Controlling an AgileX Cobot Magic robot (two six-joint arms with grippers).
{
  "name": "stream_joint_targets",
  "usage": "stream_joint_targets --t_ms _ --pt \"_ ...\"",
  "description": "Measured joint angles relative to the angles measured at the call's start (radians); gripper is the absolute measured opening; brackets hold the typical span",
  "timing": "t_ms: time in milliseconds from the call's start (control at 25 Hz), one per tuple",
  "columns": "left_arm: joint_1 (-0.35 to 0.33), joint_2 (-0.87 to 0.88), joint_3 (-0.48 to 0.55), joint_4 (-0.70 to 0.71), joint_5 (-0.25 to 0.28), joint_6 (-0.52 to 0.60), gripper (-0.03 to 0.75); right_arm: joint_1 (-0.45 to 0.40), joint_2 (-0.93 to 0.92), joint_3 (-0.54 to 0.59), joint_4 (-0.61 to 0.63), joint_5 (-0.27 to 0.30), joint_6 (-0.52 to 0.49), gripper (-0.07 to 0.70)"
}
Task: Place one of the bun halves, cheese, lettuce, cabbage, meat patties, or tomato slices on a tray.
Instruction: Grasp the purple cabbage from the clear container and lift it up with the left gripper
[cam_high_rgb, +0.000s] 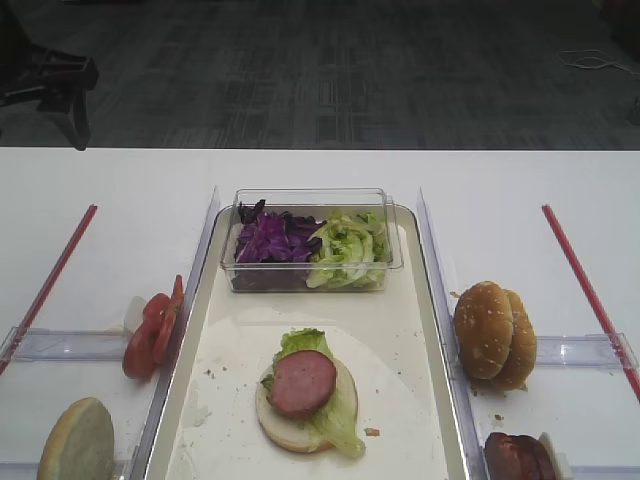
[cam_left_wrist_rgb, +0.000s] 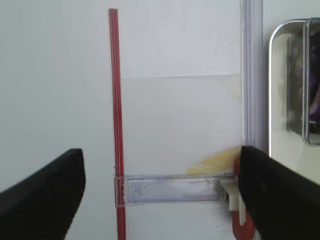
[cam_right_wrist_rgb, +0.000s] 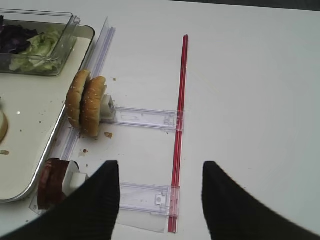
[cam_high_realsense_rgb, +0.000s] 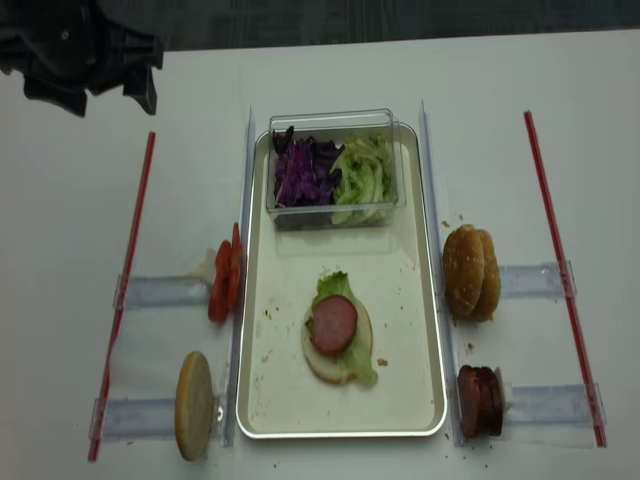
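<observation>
Tomato slices (cam_high_rgb: 153, 328) are standing on edge just left of the tray (cam_high_rgb: 432, 290); thin, soft and slippery, they are probably best pinched across the flat faces. Both grippers are hanging empty, the left wide open, the right partly open.

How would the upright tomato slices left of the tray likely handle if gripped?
The tomato slices look thin and glossy, so probably floppy and slippery. Standing on edge as a leaning stack, they may topple or separate if nudged.

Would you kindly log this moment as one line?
tray: bun half, lettuce, meat patty stacked | left hand: open, empty | right hand: partly open, empty | tomato slices: off tray
</observation>
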Motion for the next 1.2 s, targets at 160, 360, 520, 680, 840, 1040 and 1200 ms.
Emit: stream_joint_targets --t_ms 160,360,520,680,840,1040,1200 --pt "0.0 0.0 0.0 0.002 0.0 0.0 0.61 0.0 0.0 0.0 0.0 0.0 0.0 0.387" --pt "0.0 0.0 -0.001 -0.015 -0.004 0.0 0.61 0.0 0.0 0.0 -0.002 0.0 0.0 0.387" --pt "-0.027 0.0 -0.001 -0.019 -0.006 0.006 0.609 0.0 0.0 0.0 -0.002 0.0 0.0 0.387" --pt "-0.082 0.0 -0.001 -0.021 -0.025 0.008 0.585 0.0 0.0 0.0 -0.002 0.0 0.0 0.387" --pt "-0.137 0.0 -0.001 -0.025 -0.064 -0.011 0.552 0.0 0.0 0.0 -0.002 0.0 0.0 0.387" --pt "-0.192 0.0 -0.001 -0.062 -0.104 -0.024 0.541 0.0 0.0 0.0 -0.002 0.0 0.0 0.387" --pt "-0.236 0.0 -0.001 -0.071 -0.127 -0.044 0.54 0.0 0.0 0.0 -0.002 0.0 0.0 0.387"
